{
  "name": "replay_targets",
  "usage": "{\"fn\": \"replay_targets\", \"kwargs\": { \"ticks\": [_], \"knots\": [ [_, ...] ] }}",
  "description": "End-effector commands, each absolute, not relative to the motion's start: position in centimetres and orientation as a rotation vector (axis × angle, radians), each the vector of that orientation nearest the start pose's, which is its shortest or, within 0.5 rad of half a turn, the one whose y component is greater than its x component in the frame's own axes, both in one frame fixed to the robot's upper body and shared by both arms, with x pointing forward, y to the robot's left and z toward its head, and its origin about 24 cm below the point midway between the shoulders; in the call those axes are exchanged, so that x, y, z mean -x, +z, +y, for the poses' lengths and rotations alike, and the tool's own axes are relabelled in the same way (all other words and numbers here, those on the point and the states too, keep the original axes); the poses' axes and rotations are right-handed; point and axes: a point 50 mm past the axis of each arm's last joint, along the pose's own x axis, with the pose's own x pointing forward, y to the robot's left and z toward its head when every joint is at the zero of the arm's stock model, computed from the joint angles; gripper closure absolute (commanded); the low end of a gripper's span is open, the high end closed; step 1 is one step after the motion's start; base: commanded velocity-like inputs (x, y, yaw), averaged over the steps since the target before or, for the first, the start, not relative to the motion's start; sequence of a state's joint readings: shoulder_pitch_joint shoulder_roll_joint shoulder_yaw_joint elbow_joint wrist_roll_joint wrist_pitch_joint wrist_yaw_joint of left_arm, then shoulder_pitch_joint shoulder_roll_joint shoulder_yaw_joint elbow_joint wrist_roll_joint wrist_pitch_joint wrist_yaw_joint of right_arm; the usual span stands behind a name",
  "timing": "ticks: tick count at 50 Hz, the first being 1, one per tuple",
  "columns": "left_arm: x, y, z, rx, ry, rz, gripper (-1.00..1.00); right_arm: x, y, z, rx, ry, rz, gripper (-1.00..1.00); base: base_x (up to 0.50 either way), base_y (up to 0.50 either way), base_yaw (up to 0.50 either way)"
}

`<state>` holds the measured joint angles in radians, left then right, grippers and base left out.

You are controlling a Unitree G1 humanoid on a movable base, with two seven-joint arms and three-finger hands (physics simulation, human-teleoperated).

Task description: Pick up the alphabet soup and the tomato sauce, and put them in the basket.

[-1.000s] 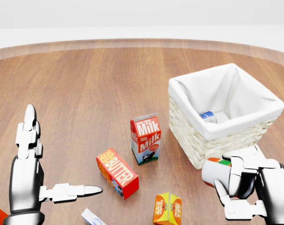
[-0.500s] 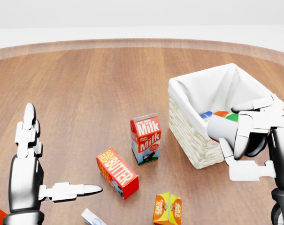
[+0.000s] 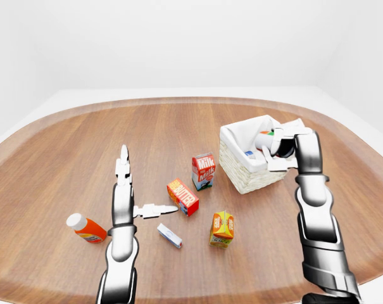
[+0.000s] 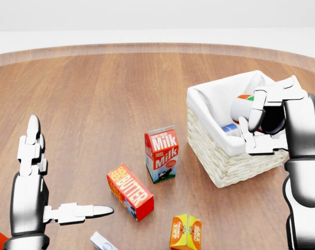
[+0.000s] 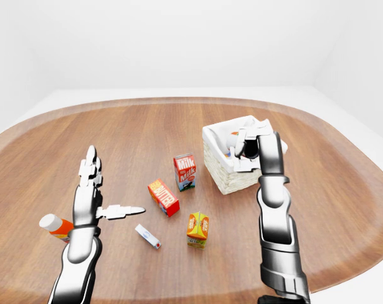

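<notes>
Right hand: the right hand (image 4: pixel 261 122) hangs over the basket's opening, its fingers (image 4: pixel 257 107) clenched round a can (image 4: pixel 242 107) lying on its side, white body with an orange and green end. The label cannot be read, so whether it is the alphabet soup or the tomato sauce cannot be told.
Basket: the cloth-lined wicker basket (image 4: pixel 222 169) sits at the right of the head view; a second can (image 4: pixel 231 128) with a blue mark already lies low inside, just below the held one.
Left hand: the left hand (image 4: pixel 40 195) is released and empty, fingers spread flat above the surface (image 4: pixel 95 94), well apart from the basket.
Bystanders: the milk carton (image 4: pixel 161 154) stands near the basket's left wall, with the butter box (image 4: pixel 129 191), a small white box (image 3: pixel 169 235) and an orange bottle (image 3: pixel 85 228) further left, and the juice carton nearer the front.
Risk, drop: the can is probably still high; let go here, it could strike the can below and bounce or roll toward the near rim.
Risk, cloth: the lower fingers hang close to the liner's near edge and could snag it on withdrawal, tugging the basket.
Risk, wall: lowering off-centre could press the wrist into the wicker and shove the basket toward the milk carton.
</notes>
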<state>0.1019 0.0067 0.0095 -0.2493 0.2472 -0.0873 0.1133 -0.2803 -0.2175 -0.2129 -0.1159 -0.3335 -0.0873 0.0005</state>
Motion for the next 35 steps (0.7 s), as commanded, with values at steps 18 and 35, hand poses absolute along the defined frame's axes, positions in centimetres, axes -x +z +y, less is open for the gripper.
{"fn": "replay_targets", "kwargs": {
  "ticks": [18, 35],
  "knots": [
    [-23.0, 8.7, 16.3, -0.243, 0.160, -0.255, -1.00, -35.6, 13.7, -22.6, 0.681, -0.334, -0.244, 1.00, 0.00, 0.00, 0.00],
    [-23.1, 8.8, 16.3, -0.240, 0.159, -0.259, -1.00, -39.0, 14.2, -22.4, 0.854, -0.414, -0.160, 1.00, 0.00, 0.00, 0.00]
  ]
}}
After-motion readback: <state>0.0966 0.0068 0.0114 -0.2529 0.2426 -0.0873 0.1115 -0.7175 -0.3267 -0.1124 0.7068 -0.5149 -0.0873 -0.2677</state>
